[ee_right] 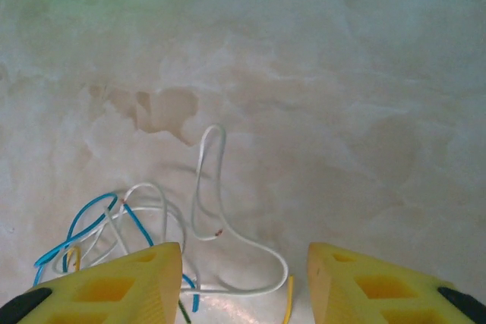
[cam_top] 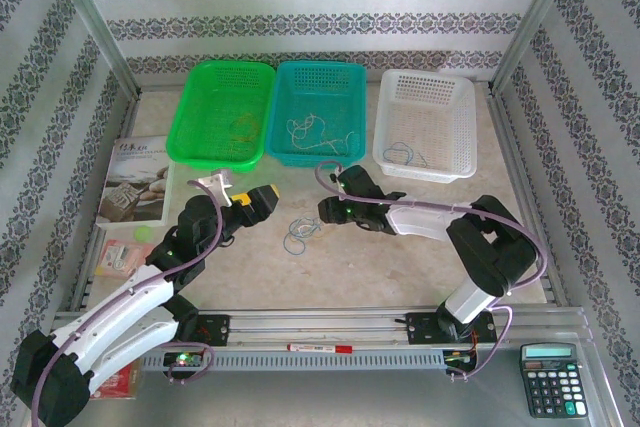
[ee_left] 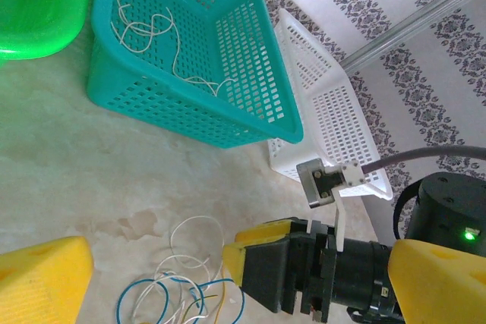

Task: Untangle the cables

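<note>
The tangle of cables [cam_top: 300, 232] is spotted on the bare bench [cam_top: 400, 267], just below the centre of the top view, well short of the teal basket [cam_top: 283, 97] at the upper middle. Blue, white and a trace of yellow wire are looped through one another.

The left gripper [cam_top: 262, 202] is parked just left of the knot, jaws spread wide, nothing between them. The right gripper [ee_right: 243, 278] is poised over the knot's right edge, jaws partly apart and empty. A white loop [ee_right: 215, 128] is seen running out between them towards the middle of the right wrist view.

These wires are judged feather-light, springy and slick, so the whole clump is likely to be dragged along if one strand is tugged. A hold is best taken on that free white loop, where it stands clear of the blue strands [ee_right: 89, 209]. It should be pinched squarely, since so thin a wire is easily lost.
</note>
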`<state>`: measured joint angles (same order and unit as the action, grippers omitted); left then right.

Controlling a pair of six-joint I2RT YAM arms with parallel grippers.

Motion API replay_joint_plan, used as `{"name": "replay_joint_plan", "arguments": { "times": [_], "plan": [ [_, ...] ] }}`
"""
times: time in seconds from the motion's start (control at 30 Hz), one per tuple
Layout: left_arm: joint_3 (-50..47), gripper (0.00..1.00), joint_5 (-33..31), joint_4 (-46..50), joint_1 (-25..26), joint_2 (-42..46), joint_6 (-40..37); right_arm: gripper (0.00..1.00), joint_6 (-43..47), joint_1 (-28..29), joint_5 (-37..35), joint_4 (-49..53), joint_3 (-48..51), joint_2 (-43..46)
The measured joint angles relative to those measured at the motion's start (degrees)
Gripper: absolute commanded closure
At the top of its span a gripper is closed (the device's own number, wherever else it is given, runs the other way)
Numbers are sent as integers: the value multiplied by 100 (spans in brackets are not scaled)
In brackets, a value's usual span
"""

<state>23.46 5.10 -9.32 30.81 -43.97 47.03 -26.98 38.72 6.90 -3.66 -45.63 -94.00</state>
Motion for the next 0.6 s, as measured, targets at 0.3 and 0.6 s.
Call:
{"name": "replay_joint_plan", "arguments": {
  "times": [0.3,0.6],
  "plan": [
    [0,0,22,-2,0,0,0,66,33,-111,61,-136,-264,-476],
    [0,0,22,-2,0,0,2,100,66,-111,297,-136,-238,-393]
  ]
}}
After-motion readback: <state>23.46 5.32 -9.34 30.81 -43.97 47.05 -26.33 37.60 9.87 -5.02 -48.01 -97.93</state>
